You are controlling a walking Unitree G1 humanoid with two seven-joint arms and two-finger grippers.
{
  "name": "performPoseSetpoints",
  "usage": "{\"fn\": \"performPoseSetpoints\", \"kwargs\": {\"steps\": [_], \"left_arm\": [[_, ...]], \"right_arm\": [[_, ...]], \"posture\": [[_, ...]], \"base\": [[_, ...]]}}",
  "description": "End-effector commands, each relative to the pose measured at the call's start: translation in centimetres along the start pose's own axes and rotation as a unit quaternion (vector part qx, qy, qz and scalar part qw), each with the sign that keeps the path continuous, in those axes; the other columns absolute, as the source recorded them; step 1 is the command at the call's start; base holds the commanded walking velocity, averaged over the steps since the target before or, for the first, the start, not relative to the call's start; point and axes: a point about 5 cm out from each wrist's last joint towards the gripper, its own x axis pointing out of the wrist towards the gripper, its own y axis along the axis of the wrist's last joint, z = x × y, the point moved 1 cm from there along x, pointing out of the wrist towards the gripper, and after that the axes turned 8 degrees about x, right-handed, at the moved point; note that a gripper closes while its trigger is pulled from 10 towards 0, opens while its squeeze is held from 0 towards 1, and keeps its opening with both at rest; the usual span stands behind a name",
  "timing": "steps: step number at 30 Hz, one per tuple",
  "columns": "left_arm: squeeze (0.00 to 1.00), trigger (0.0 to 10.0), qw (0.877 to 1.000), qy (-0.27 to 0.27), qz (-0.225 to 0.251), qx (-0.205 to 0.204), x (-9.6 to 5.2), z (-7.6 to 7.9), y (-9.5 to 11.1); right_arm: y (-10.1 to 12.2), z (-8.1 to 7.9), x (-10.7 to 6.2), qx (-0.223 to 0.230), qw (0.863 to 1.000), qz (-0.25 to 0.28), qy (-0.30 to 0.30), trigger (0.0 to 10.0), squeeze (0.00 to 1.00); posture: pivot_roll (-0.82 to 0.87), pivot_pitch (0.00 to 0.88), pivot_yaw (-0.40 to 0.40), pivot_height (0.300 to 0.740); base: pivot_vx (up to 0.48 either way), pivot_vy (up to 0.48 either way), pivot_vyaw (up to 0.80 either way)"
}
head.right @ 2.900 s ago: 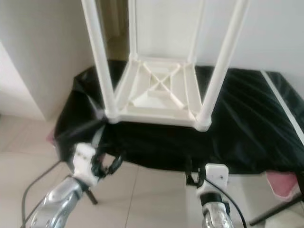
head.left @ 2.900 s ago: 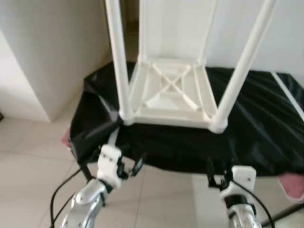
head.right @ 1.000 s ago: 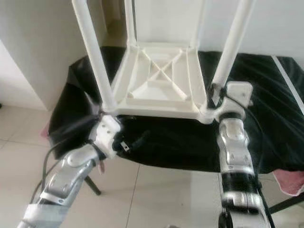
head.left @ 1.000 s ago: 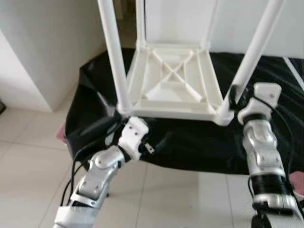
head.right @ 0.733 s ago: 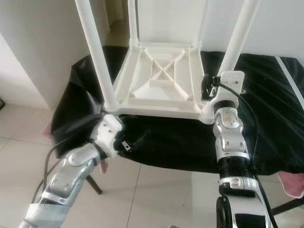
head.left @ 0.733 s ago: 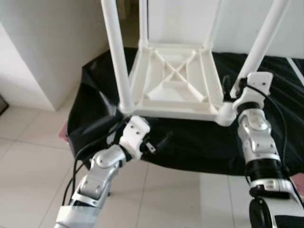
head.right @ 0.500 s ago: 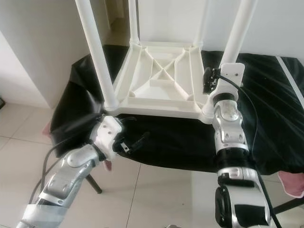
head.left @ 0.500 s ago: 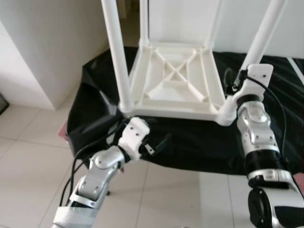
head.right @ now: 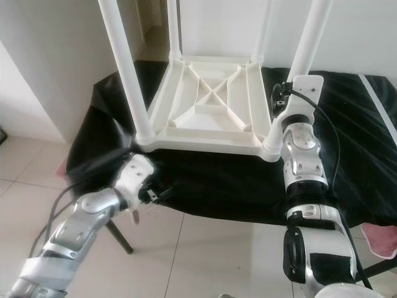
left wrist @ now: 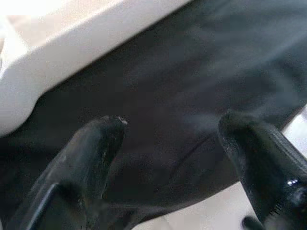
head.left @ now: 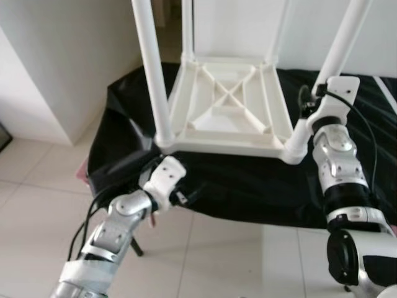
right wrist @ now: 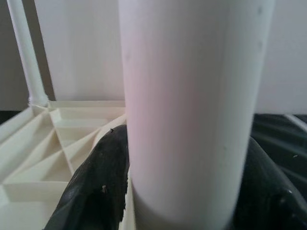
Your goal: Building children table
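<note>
Four white tubular plastic legs rise from the upturned white ribbed plastic children's table (head.left: 226, 115) on the black-draped surface (head.left: 347, 161), probably light, stiff and slick, best gripped low, where the right gripper (right wrist: 180, 191) clasps the near-right leg (head.right: 304, 56); the left gripper (left wrist: 180, 153) hangs open.

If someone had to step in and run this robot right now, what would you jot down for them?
Right end effector: fingers on either side of the near-right leg, just above its socket; a firm clamp cannot be confirmed.
Left end effector: open, holding nothing, low over the black cloth just below the table's near-left corner.
Table: upside down on the cloth, all four legs standing in the corner sockets.
Done: legs in place.
Left: probably check that each leg is seated, then turn the table upright.
</note>
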Motion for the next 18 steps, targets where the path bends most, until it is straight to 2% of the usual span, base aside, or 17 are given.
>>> {"fn": "performPoseSetpoints", "kwargs": {"steps": [1,4,5,7,9,11,12,17,18], "left_arm": [[0.0,10.0,1.0,0.007,-0.015,0.007,0.2,-0.2,-0.4],[0.0,10.0,0.999,0.023,-0.032,0.005,0.9,-0.9,-0.2],[0.0,10.0,0.999,0.023,-0.032,0.005,0.9,-0.9,-0.2],[0.0,10.0,0.997,0.049,-0.051,-0.008,1.4,-1.3,-0.6],[0.0,10.0,0.995,0.084,-0.052,-0.026,2.0,-1.7,-0.4],[0.0,10.0,0.995,0.084,-0.052,-0.026,2.0,-1.7,-0.4],[0.0,10.0,0.992,0.106,-0.048,-0.046,2.5,-2.0,0.0],[0.0,10.0,0.986,0.137,-0.043,-0.081,3.3,-2.4,0.6],[0.0,10.0,0.976,0.177,-0.041,-0.122,4.3,-2.6,1.4]], "right_arm": [[-0.1,-0.2,0.2,0.021,1.0,-0.009,0.002,10.0,0.0],[-0.1,-0.2,0.3,0.131,0.991,-0.029,-0.01,10.0,0.0],[-0.1,-0.2,0.3,0.131,0.991,-0.029,-0.01,10.0,0.0],[-0.2,0.0,0.2,0.196,0.98,-0.038,-0.019,10.0,0.0],[-0.2,0.3,0.0,0.227,0.973,-0.039,-0.028,10.0,0.0],[-0.2,0.3,0.0,0.227,0.973,-0.039,-0.028,10.0,0.0],[-0.2,0.4,-0.1,0.25,0.967,-0.037,-0.032,10.0,0.0],[0.0,0.7,-0.3,0.288,0.956,-0.033,-0.038,10.0,0.0],[0.3,1.2,-0.6,0.348,0.936,-0.024,-0.047,10.0,0.0]], "posture": [[0.01,0.0,-0.022,0.74],[-0.01,0.009,-0.014,0.74],[-0.01,0.009,-0.014,0.74],[-0.02,0.016,-0.011,0.74],[-0.02,0.019,-0.01,0.74],[-0.02,0.019,-0.01,0.74],[-0.02,0.022,-0.01,0.74],[-0.03,0.023,-0.009,0.74],[-0.04,0.024,-0.005,0.74]], "base": [[0.0,0.0,0.0],[0.0,0.0,0.0],[0.0,0.0,0.0],[0.0,0.0,0.0],[0.0,0.0,0.0],[0.0,0.0,0.0],[0.0,0.0,0.0],[0.0,0.0,0.0],[0.0,0.0,0.0]]}}
